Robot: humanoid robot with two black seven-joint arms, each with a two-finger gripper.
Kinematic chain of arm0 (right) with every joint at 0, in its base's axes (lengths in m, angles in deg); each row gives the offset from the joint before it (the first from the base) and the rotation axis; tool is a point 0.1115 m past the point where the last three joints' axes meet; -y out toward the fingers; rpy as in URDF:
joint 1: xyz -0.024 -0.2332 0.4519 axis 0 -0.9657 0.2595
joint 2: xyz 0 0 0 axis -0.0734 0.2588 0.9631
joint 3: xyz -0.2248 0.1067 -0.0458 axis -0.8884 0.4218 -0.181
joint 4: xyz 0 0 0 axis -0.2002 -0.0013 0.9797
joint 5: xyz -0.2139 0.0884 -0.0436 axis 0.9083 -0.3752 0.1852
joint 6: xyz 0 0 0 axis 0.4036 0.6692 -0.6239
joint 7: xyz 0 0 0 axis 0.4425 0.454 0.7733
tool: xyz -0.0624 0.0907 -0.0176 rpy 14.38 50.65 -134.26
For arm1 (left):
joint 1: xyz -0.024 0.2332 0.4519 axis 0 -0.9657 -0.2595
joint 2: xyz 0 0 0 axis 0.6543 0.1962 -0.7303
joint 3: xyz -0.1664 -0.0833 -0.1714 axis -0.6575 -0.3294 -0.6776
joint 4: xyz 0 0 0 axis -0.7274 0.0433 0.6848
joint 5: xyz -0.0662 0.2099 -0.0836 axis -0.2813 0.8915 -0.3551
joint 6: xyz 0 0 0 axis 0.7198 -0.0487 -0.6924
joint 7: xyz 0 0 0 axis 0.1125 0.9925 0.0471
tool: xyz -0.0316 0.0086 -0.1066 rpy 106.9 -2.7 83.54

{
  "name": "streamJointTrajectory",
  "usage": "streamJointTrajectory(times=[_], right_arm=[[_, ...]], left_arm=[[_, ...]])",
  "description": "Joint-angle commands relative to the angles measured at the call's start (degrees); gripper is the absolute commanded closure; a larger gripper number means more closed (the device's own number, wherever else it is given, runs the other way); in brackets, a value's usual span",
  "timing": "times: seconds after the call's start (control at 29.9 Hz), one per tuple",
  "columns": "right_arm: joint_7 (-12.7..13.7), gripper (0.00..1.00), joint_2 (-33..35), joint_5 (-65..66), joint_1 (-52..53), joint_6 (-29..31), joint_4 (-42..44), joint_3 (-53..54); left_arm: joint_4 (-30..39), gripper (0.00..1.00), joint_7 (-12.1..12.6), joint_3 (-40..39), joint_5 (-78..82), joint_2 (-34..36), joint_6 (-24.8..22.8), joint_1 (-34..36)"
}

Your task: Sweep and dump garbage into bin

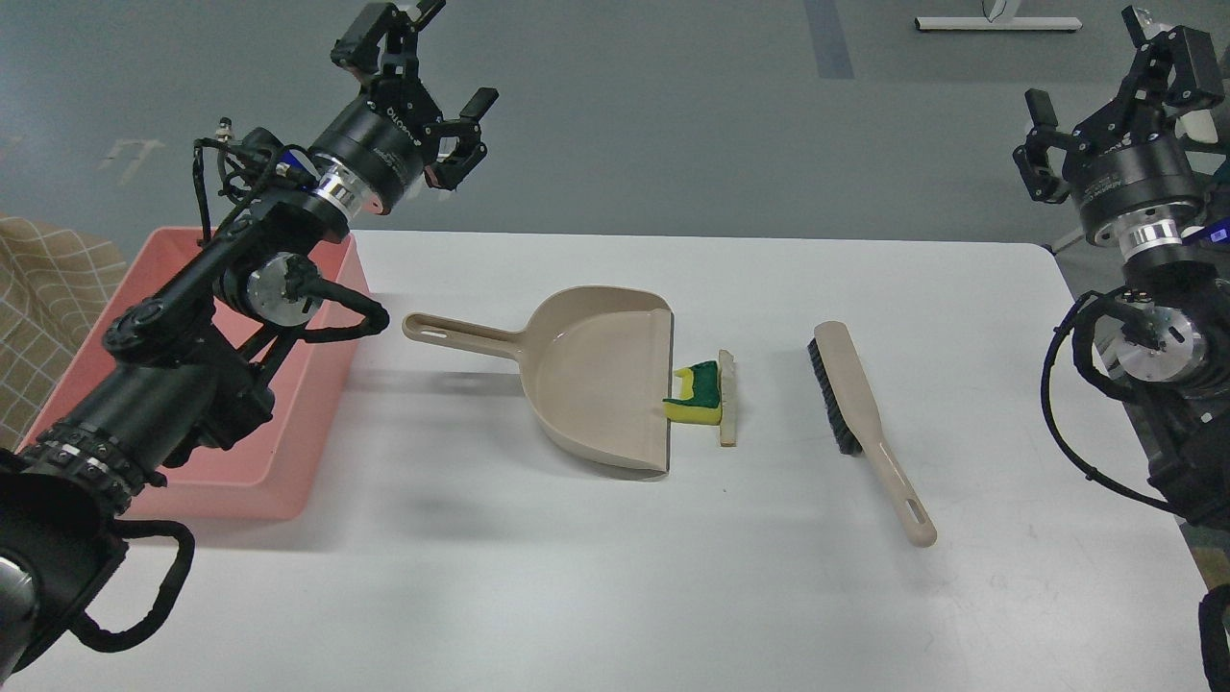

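The garbage lies mid-table: a yellow sponge piece with a green top (699, 395) touches the dustpan's open edge, and a thin white slice (728, 399) lies against its right side. The beige dustpan (596, 373) lies flat, its handle pointing left. The beige brush (865, 419) lies to the right of the scraps. The pink bin (307, 394) stands at the table's left edge, partly hidden by my left arm. My left gripper (423, 72) is open and empty, raised above the bin's far corner. My right gripper (1115, 91) is open and empty, raised beyond the table's far right corner.
The white table (615, 577) has its far edge just behind the dustpan and bin. A checked cloth (38, 308) lies left of the bin. Grey floor lies beyond the table.
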Motion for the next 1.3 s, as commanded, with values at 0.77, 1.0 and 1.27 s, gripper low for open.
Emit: streamJointTrajectory(times=[0.77,1.0,1.27], right_arm=[[0.00,0.00,-0.06,0.08,0.33,0.00,0.03,-1.23],[0.00,0.00,-0.15,0.09,0.15,0.00,0.03,-1.23],[0.00,0.00,-0.24,0.09,-0.20,0.00,0.03,-1.23]], left_arm=[[43.15,0.02,3.50,1.32,35.85,19.49,22.72,-28.90],[44.21,0.02,3.50,1.67,43.23,17.73,29.24,-37.17],[40.88,0.02,4.90,7.99,46.50,14.57,34.78,-38.59]])
